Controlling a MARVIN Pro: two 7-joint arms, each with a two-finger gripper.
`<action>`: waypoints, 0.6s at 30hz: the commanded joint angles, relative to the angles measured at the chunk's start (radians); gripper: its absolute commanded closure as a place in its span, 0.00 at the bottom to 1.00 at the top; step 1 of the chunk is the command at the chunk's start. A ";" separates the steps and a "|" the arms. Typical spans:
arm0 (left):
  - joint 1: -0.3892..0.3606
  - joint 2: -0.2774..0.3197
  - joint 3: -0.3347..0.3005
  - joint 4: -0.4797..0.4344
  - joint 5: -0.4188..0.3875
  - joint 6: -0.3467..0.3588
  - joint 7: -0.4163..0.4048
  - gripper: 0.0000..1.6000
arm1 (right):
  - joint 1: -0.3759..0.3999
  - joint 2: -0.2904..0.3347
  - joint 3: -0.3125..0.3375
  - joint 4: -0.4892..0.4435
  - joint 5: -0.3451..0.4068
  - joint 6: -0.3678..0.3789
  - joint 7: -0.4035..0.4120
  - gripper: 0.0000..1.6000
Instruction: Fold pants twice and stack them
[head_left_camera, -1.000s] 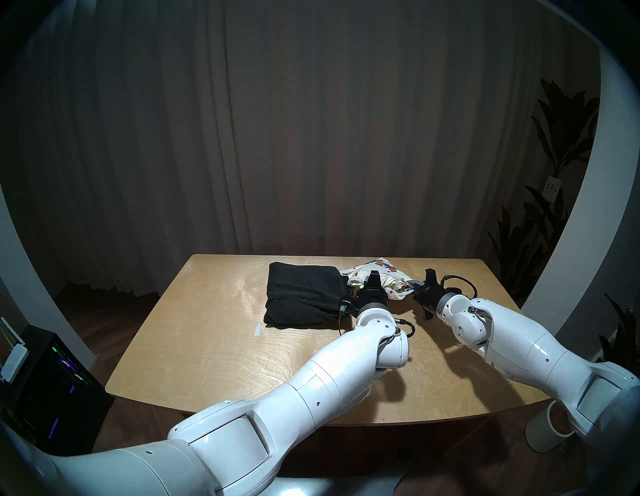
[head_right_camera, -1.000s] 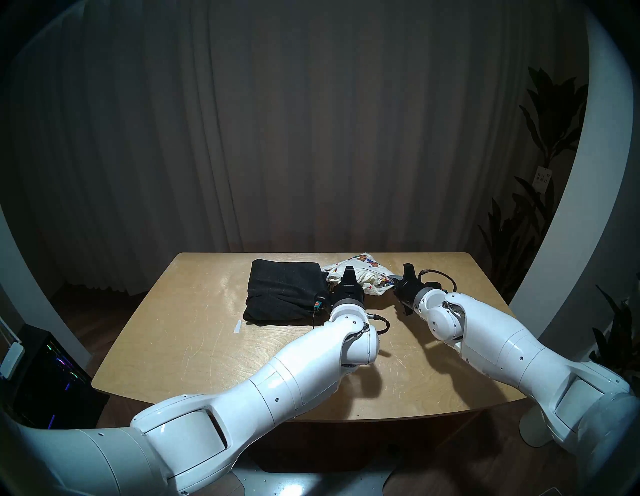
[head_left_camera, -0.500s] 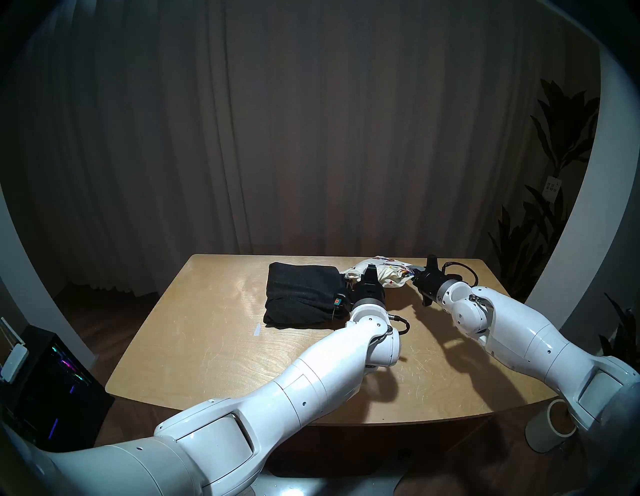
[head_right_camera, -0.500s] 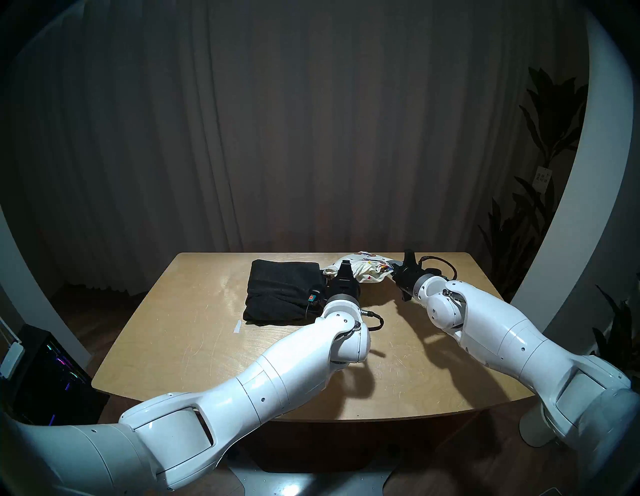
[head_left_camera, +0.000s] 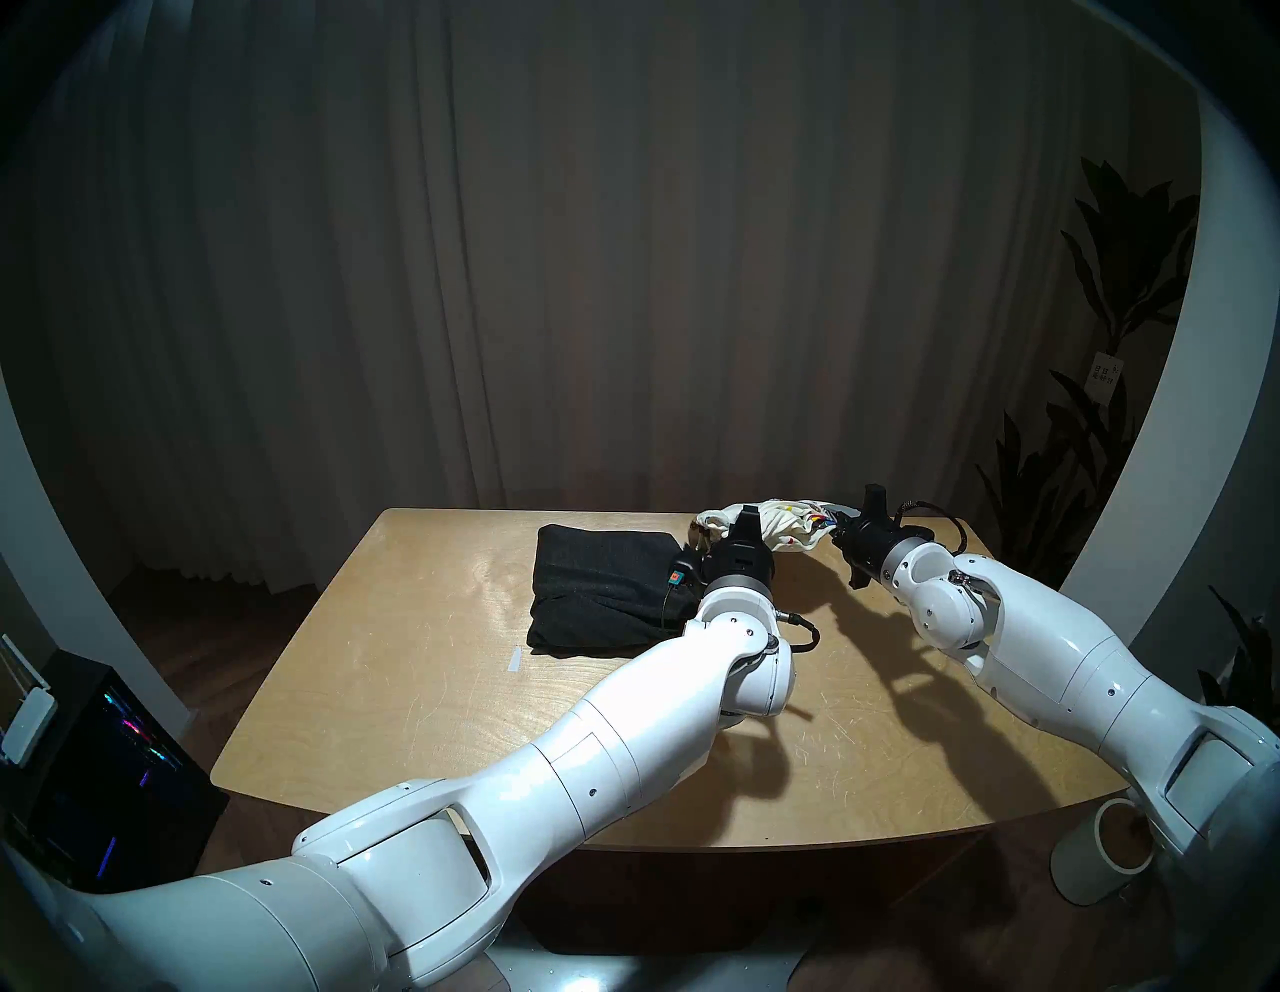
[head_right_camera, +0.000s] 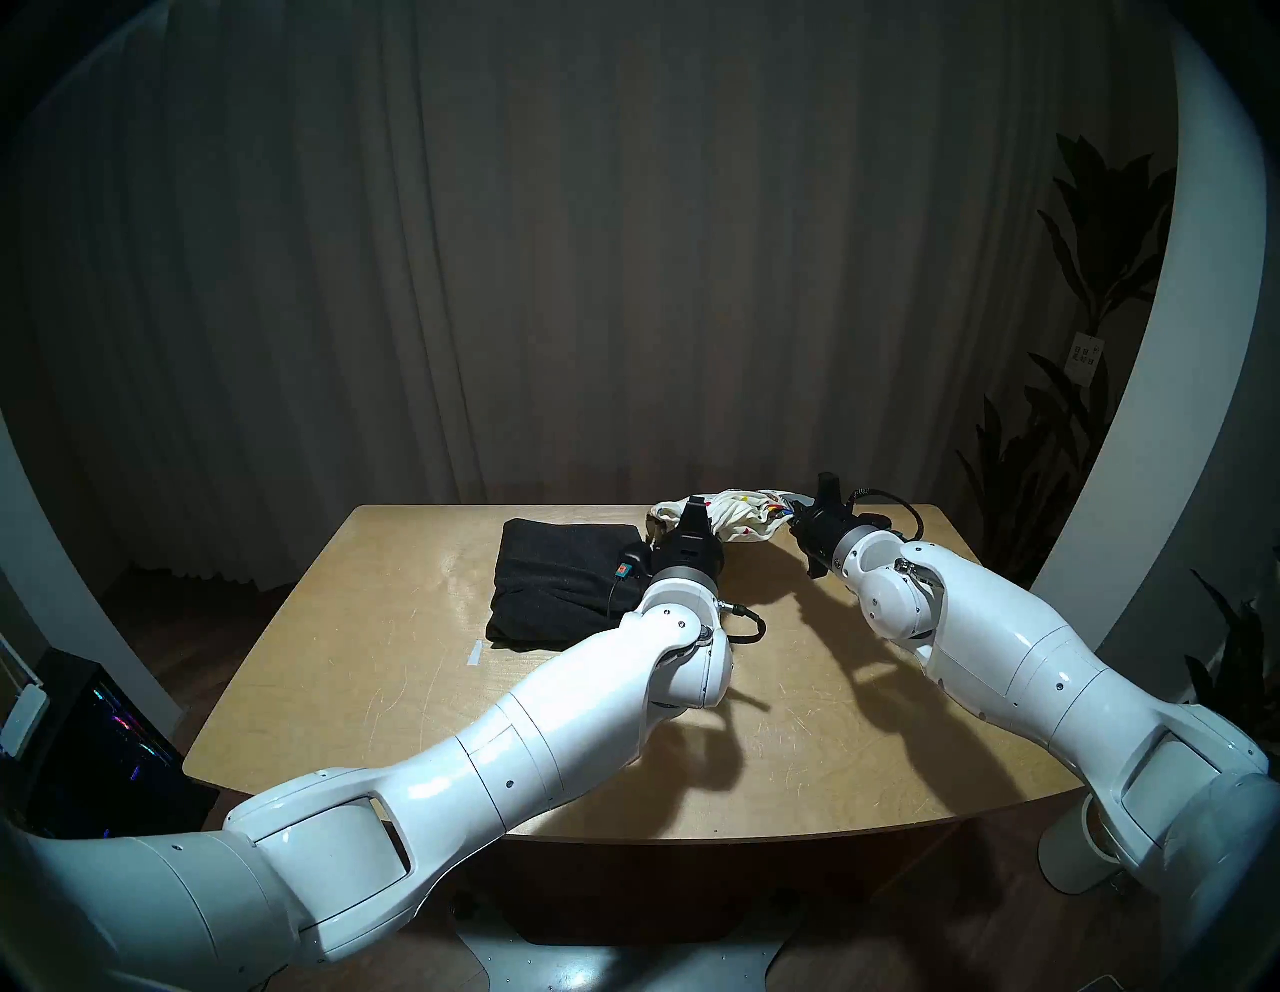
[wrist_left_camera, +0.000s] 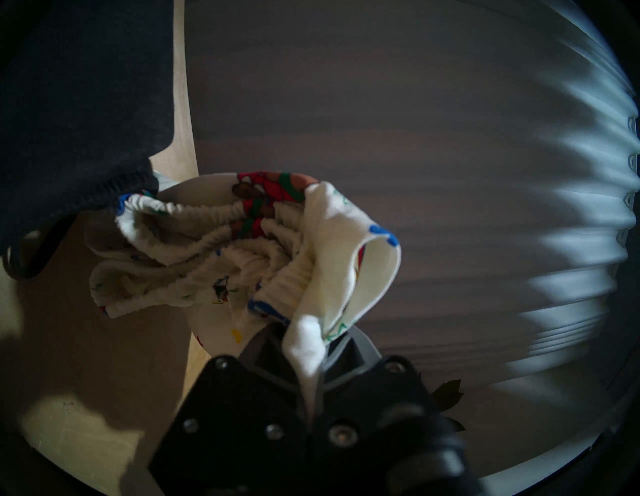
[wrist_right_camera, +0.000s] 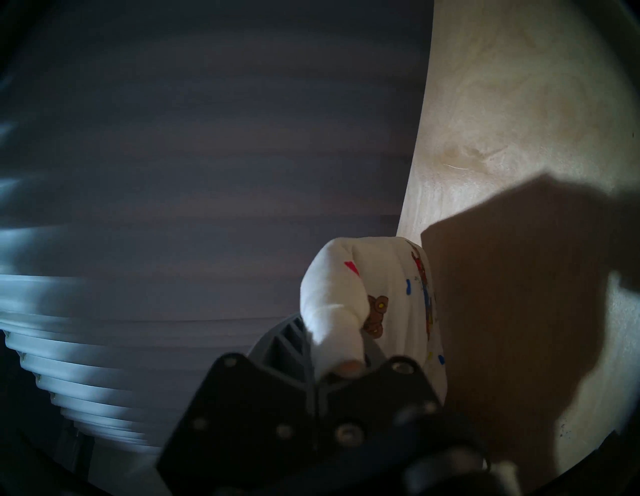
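Before dark curtains (head_left_camera: 623, 277), scuffed wooden table (head_left_camera: 415, 693)

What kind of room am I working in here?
Probably a curtained indoor demo or lab room staged like a home: a pleated floor-length curtain behind the wooden table, tall potted plants on the right, and a computer tower with coloured lights on the floor at left.

Charcoal pants (head_left_camera: 604, 589) folded flat on table; cream bear-print pants (head_left_camera: 786, 524) — bunched, lifted beside them
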 joint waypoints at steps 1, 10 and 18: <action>-0.087 0.024 -0.022 -0.027 0.017 0.041 -0.012 1.00 | 0.036 0.003 0.038 -0.030 0.014 -0.005 0.019 1.00; -0.142 0.046 -0.047 -0.020 0.021 0.095 -0.010 1.00 | 0.066 -0.008 0.054 -0.032 0.025 -0.008 0.020 1.00; -0.164 0.053 -0.053 -0.021 0.025 0.137 -0.010 1.00 | 0.088 -0.017 0.065 -0.036 0.032 -0.008 0.021 1.00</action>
